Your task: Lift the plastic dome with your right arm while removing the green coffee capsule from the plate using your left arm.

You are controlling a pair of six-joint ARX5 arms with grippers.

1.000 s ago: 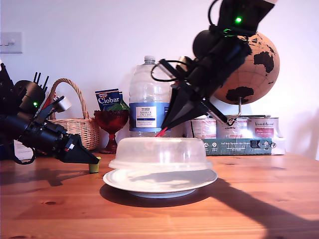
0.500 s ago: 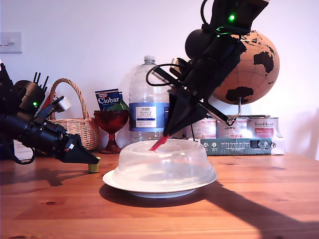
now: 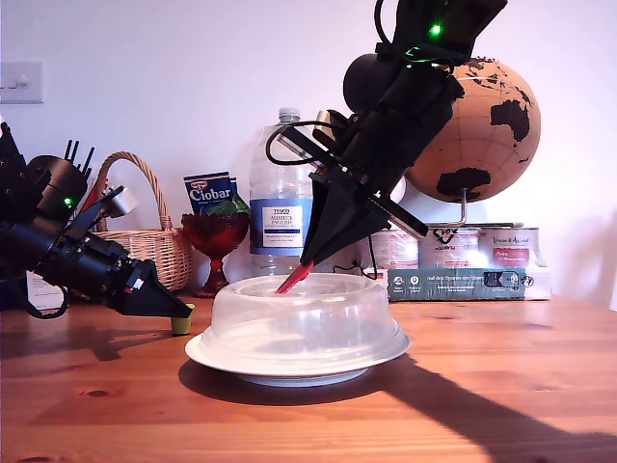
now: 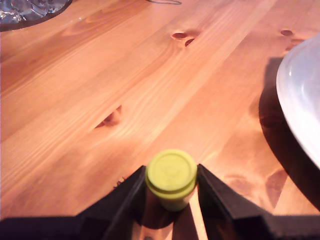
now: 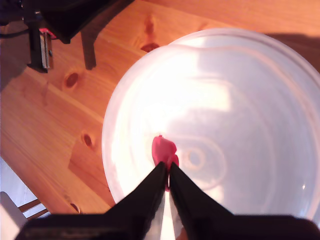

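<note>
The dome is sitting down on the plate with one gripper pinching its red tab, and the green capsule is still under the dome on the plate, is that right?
Not quite. The green coffee capsule stands on the wooden table between my first gripper's jaws, off the plate, as the first wrist view shows. The plastic dome does sit on the plate, my second gripper pinching its red tab.

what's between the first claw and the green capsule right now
Nothing visible. The green coffee capsule already sits between the fingers of my first claw on the table, beside the plate, outside the plastic dome.
</note>
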